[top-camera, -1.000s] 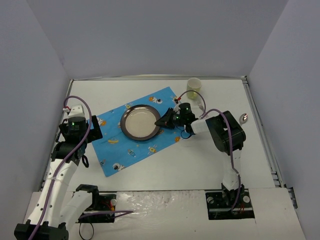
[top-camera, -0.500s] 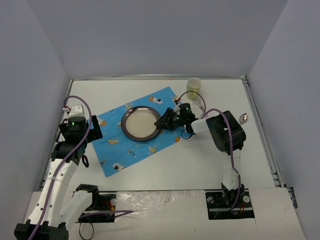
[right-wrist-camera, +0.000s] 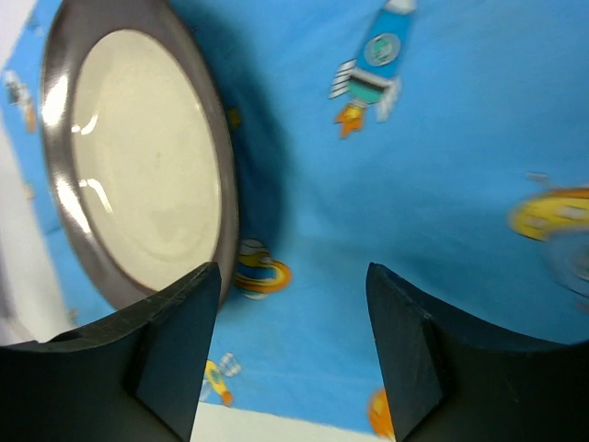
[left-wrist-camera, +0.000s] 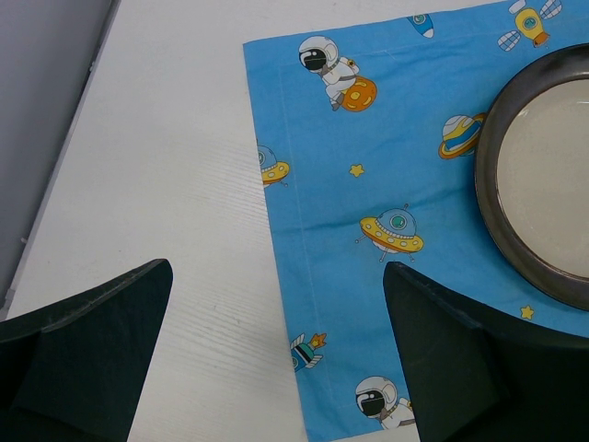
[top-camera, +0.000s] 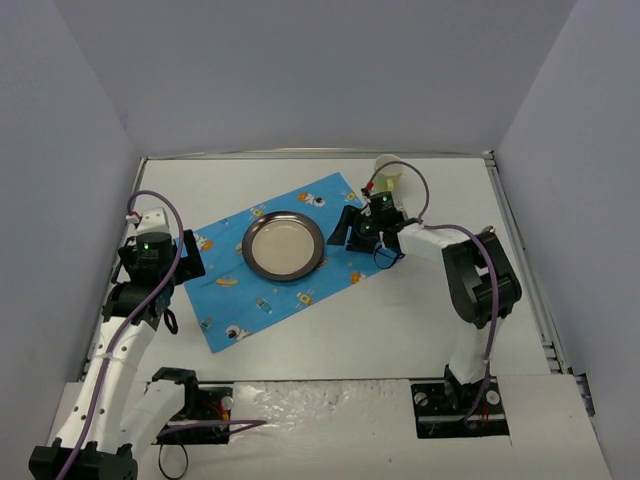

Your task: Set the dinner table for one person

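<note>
The dinner table (top-camera: 400,320) is a white top walled by lavender panels. A blue space-print placemat (top-camera: 240,290) lies slantwise on it, and a dark-rimmed cream plate (top-camera: 283,245) rests flat on the mat. My right gripper (top-camera: 352,228) hovers just right of the plate, open, with nothing between its fingers. In the right wrist view the plate (right-wrist-camera: 138,175) is at the left, and the gripper (right-wrist-camera: 294,341) frames bare placemat (right-wrist-camera: 414,138). My left gripper (top-camera: 186,258) stands wide open over the mat's left edge. The left wrist view shows the gripper (left-wrist-camera: 276,368), mat (left-wrist-camera: 386,138), plate rim (left-wrist-camera: 488,175) and table (left-wrist-camera: 156,138).
A pale yellow cup (top-camera: 388,170) stands at the back of the table, right behind my right wrist. The thin metal rim (top-camera: 520,240) runs along the table's right side. Both arm bases sit at the near edge.
My right gripper has opened, let go of the plate's right rim and drawn back to the right and up. The plate stays flat on the placemat. The left arm has not moved.
</note>
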{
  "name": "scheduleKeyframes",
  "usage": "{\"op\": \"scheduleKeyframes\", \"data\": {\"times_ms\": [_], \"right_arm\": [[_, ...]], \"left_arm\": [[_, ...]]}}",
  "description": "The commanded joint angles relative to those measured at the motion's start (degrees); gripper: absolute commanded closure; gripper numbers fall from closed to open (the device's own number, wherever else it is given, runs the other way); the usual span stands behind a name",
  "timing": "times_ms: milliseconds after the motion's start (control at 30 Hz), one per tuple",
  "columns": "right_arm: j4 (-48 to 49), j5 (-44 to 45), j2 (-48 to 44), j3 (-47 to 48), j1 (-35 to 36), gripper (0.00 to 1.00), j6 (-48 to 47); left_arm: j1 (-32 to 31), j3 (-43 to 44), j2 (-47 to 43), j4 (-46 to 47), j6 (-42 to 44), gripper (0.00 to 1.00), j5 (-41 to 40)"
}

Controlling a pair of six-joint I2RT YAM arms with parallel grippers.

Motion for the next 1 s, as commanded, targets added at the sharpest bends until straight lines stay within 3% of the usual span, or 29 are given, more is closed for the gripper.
{"op": "scheduleKeyframes", "data": {"times_ms": [0, 233, 300, 567, 967], "right_arm": [[-15.6, 15.4, -12.2, 8.8, -1.8, 0.34, -13.1], [-21.1, 22.3, -14.5, 20.8, -6.4, 0.27, -25.0], [-24.0, 18.4, -12.5, 25.3, -9.5, 0.23, -26.5], [-28.3, 21.5, 0.5, 39.0, -11.8, 0.23, -31.4], [-28.1, 22.3, 13.4, 45.3, -11.7, 0.24, -35.4]], "left_arm": [[-0.2, 1.1, -0.7, 1.7, 0.4, 0.03, -1.1], [-0.2, 1.1, -1.1, 1.6, 0.4, 0.03, -1.1], [-0.2, 1.0, -1.2, 1.6, 0.4, 0.03, -1.1], [-0.2, 1.0, -1.1, 1.6, 0.4, 0.03, -1.1], [-0.3, 1.0, -0.1, 1.8, 0.6, 0.03, -1.0]]}}
